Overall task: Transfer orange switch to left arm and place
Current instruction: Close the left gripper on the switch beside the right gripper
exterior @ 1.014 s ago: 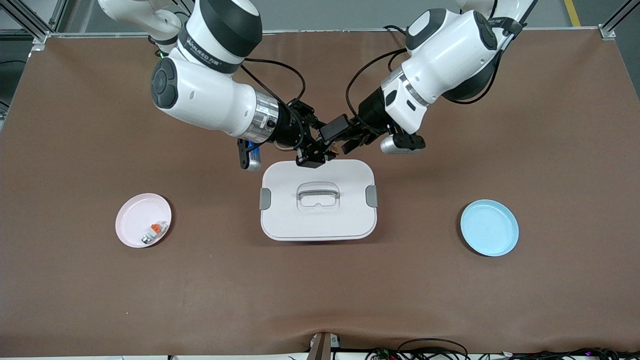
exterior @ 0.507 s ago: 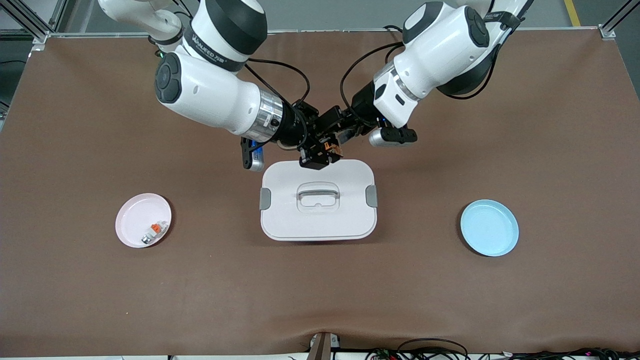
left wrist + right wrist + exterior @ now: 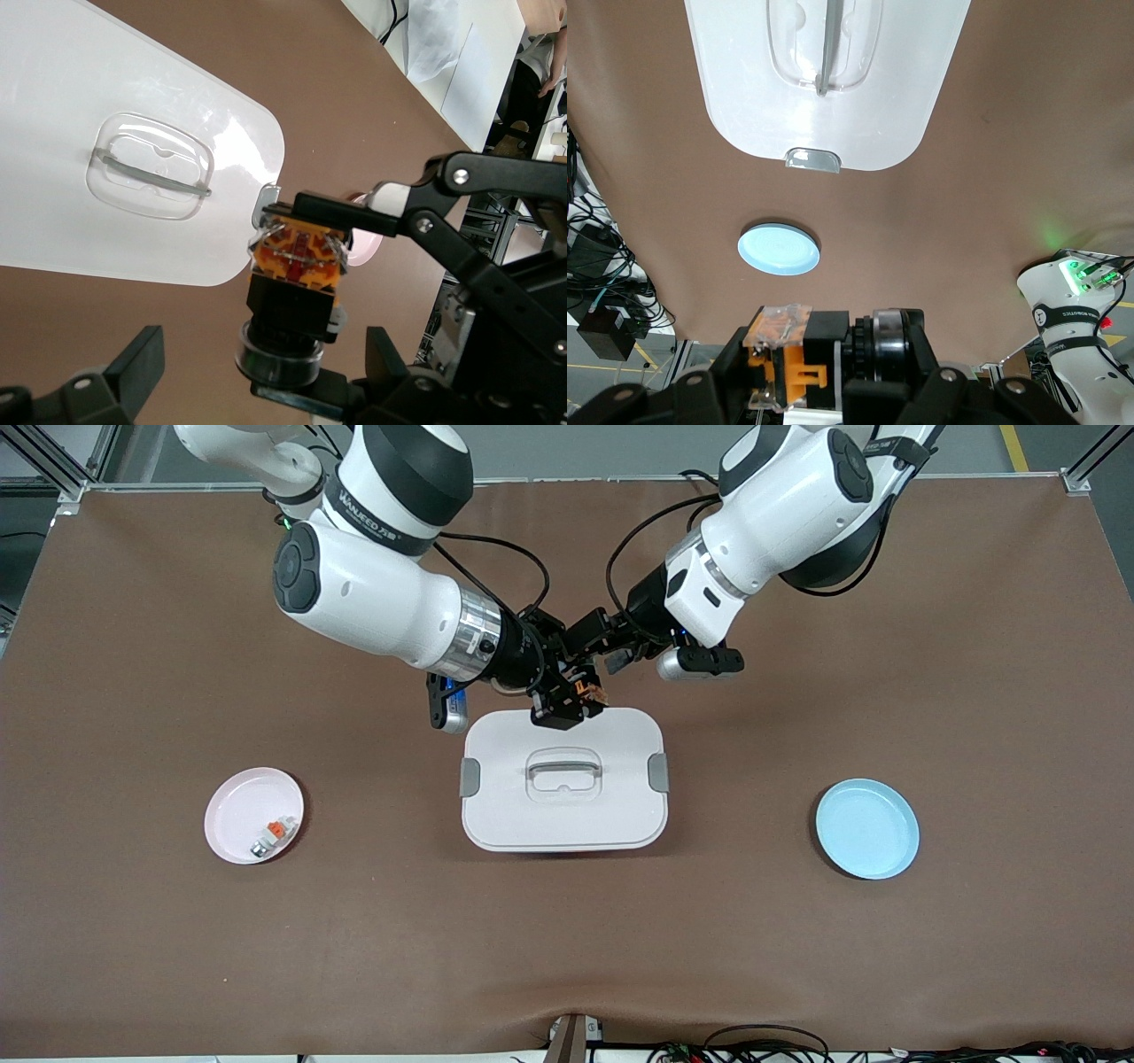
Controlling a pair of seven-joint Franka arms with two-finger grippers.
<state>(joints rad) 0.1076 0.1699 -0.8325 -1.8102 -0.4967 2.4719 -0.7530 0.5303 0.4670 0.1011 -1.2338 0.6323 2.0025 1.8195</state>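
Clearly small, light and rigid, the orange switch [image 3: 293,266] sat pinched in my right gripper [image 3: 567,698] over the box [image 3: 563,779] edge, its black barrel free for my spread left gripper [image 3: 605,654] alongside.

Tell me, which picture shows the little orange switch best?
The left wrist view: the switch fills the middle, orange end and black body plain, held in the right gripper. The right wrist view shows it half hidden at the edge. In the front view it is a tiny speck above the box.
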